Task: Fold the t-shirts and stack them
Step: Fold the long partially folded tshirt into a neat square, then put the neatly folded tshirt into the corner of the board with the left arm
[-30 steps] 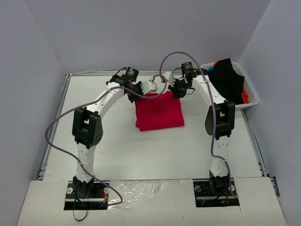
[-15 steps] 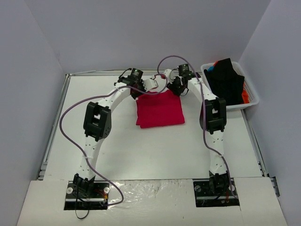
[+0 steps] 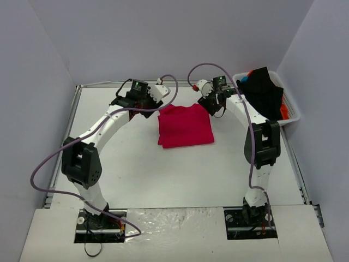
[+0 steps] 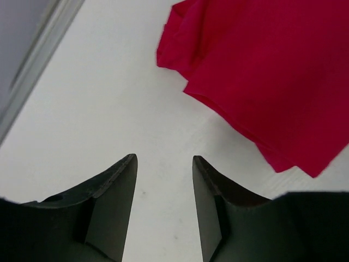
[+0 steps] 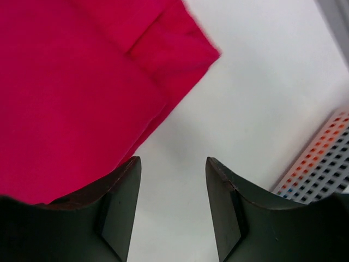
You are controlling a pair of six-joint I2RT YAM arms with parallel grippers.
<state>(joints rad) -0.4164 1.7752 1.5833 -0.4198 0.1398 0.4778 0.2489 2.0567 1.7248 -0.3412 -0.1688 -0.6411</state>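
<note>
A folded crimson-red t-shirt (image 3: 185,126) is lying flat in the middle of the tabletop (image 3: 136,164). Just beside its far corners, the left hand (image 4: 163,158) and right hand (image 5: 173,161) are hovering, fingers apart, gripping nothing. Farther right, a white basket (image 3: 293,110) is holding dark t-shirts (image 3: 264,95).

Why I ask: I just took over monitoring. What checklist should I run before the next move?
1. Left pincer open and empty: ok.
2. Right pincer open and empty: ok.
3. Red t-shirt lying folded on the table, free of both pincers: ok.
4. Fold edges flush: not ok, a far corner looks bunched.
5. Black t-shirt on top in the basket, uncovered: ok.
6. Number of shirts left in the basket: cannot tell.
</note>
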